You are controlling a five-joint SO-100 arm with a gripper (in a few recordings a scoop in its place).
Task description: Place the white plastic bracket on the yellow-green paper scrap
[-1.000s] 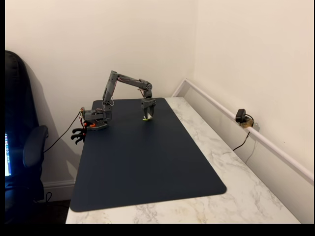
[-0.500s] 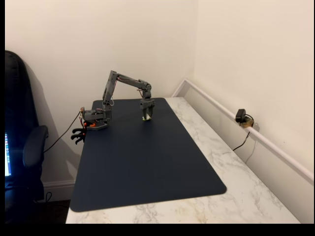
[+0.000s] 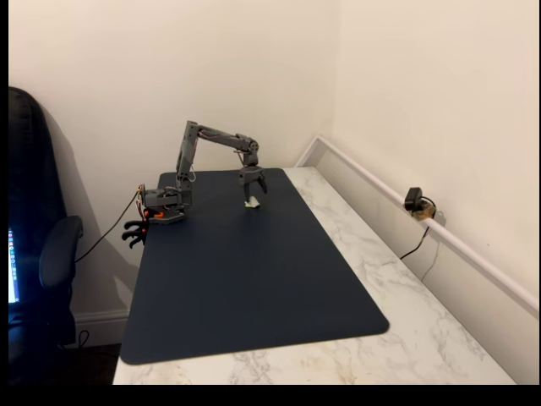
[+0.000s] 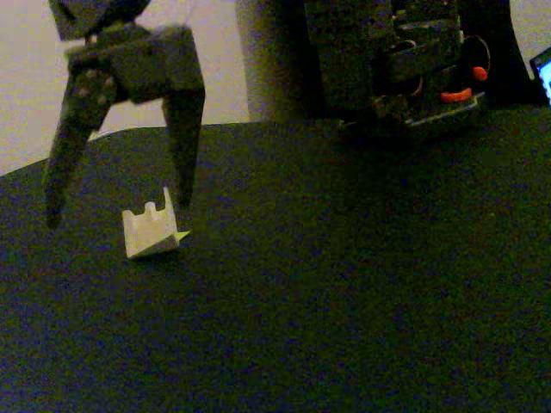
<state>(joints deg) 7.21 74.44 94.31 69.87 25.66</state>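
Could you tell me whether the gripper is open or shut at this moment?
Open. In a fixed view the gripper has its jaws spread wide apart above the white plastic bracket, which sits free on the mat between them.

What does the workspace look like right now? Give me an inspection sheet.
Surface: dark blue mat on a marble table.
Job's things: white plastic bracket rests on the mat; a yellow-green paper scrap peeks from under its edge.
Clutter: nothing seen.
Grippers: gripper open, above the bracket, not touching it.
Cables: black cable from the arm base.
Surroundings: chair, small camera on the wall rail.
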